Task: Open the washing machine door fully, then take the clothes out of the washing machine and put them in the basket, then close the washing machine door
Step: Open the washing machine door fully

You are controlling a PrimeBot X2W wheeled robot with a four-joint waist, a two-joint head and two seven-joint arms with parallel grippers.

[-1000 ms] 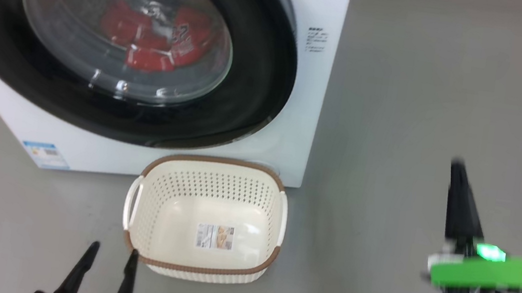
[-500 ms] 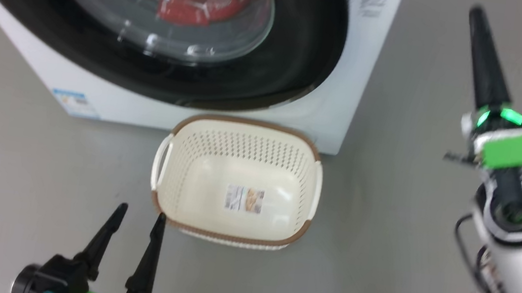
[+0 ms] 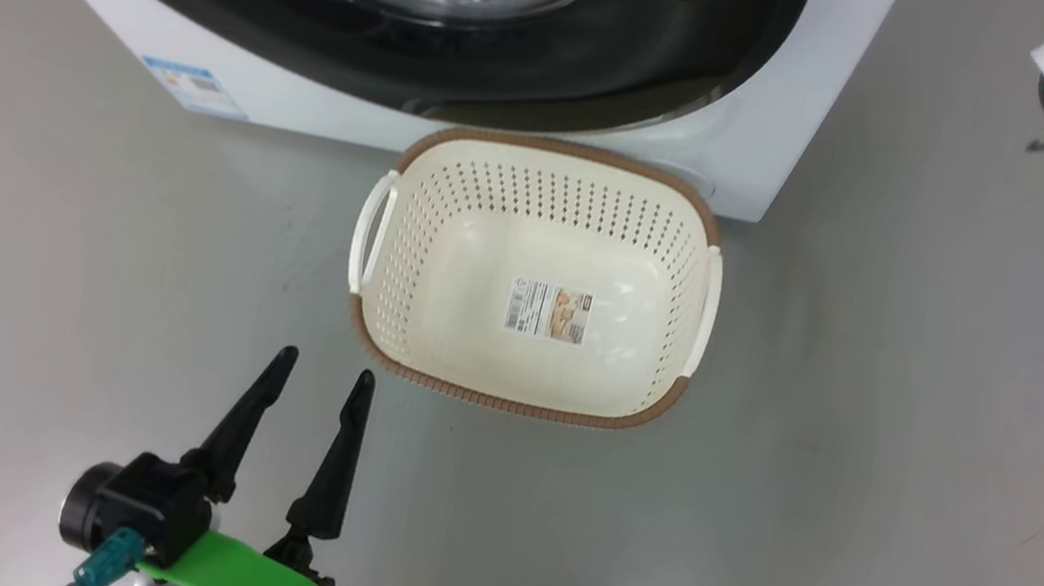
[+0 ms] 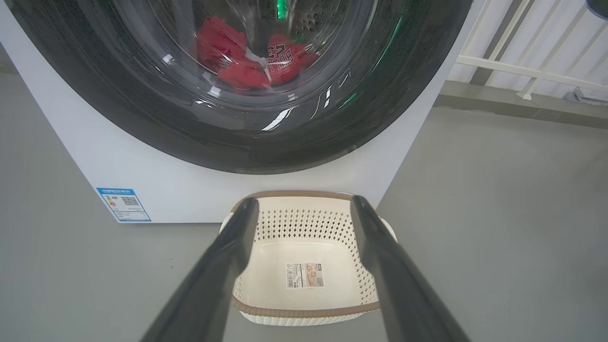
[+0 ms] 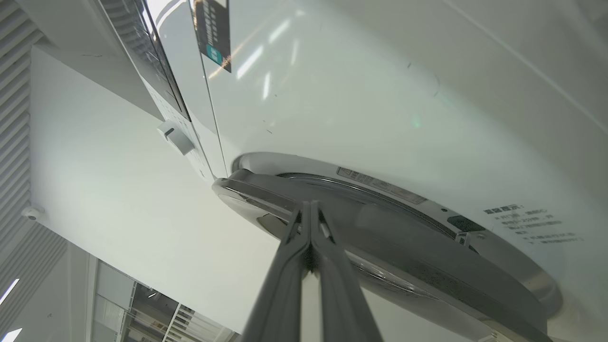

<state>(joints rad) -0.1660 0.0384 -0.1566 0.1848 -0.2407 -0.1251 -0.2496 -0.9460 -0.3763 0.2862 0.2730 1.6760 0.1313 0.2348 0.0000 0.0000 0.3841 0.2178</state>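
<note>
Washing machine door (image 4: 142,118) sits closed on the washing machine (image 4: 156,175) front, as far as the left wrist view shows. Clothes (image 4: 228,52) are inside the drum, behind the glass: a red heap with white lettering, low in the window. Basket (image 3: 517,403) stands on the grey floor (image 3: 858,499), right in front of the machine near its lower right corner. Its far rim is at the front panel; touching or just short of it, can't tell. Its bottom sticker (image 3: 548,311) is in plain view. The blue label (image 3: 194,87) is at the machine's lower left corner. Left gripper (image 3: 325,365) has its 2 fingers spread wide with nothing between them. It hovers over the floor just off the basket's near-left corner, clear of the rim, pointing at the machine; in the left wrist view the fingers frame the basket. Right gripper (image 5: 308,205) has its 2 fingers pressed together with nothing pinched. Its tips are up at the door's rim, seen edge-on in the right wrist view; contact with the rim can't be told. In the head view the right wrist's green part sits at the top right corner, well apart from the basket.
</note>
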